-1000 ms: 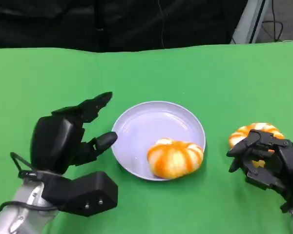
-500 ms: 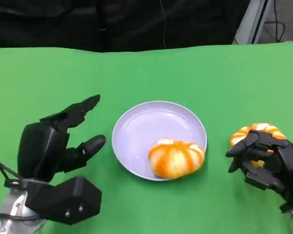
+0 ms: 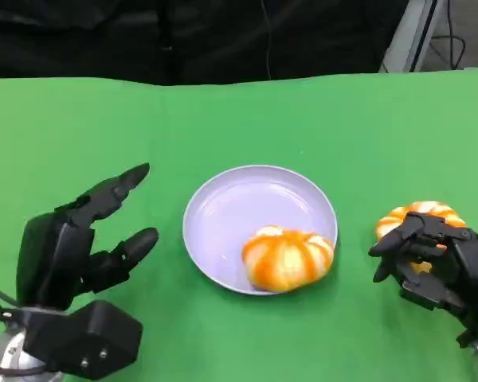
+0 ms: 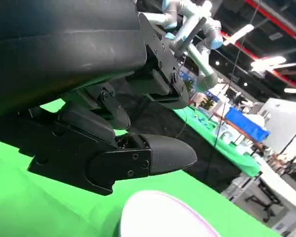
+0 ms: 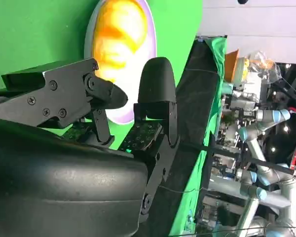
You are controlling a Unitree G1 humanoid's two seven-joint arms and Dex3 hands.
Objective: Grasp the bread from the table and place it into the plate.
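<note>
One bread in the plate, a second bread on the table at the right hand.

The lilac plate (image 3: pixel 259 227) sits mid-table and holds one orange-and-white bread (image 3: pixel 287 258), which rests against the rim nearest the robot. A second bread (image 3: pixel 418 216) lies on the green table (image 3: pixel 303 119), well right of the plate; the right hand (image 3: pixel 434 263) has its fingers curled over the near side of it, but whether it grips the bread cannot be told. The left hand (image 3: pixel 80 243) is to the left of the plate, apart from it, fingers spread and holding nothing. Behind the table's far edge hangs a dark backdrop; the right wrist view shows other robot arms (image 5: pixel 259 138) in a workshop beyond.
</note>
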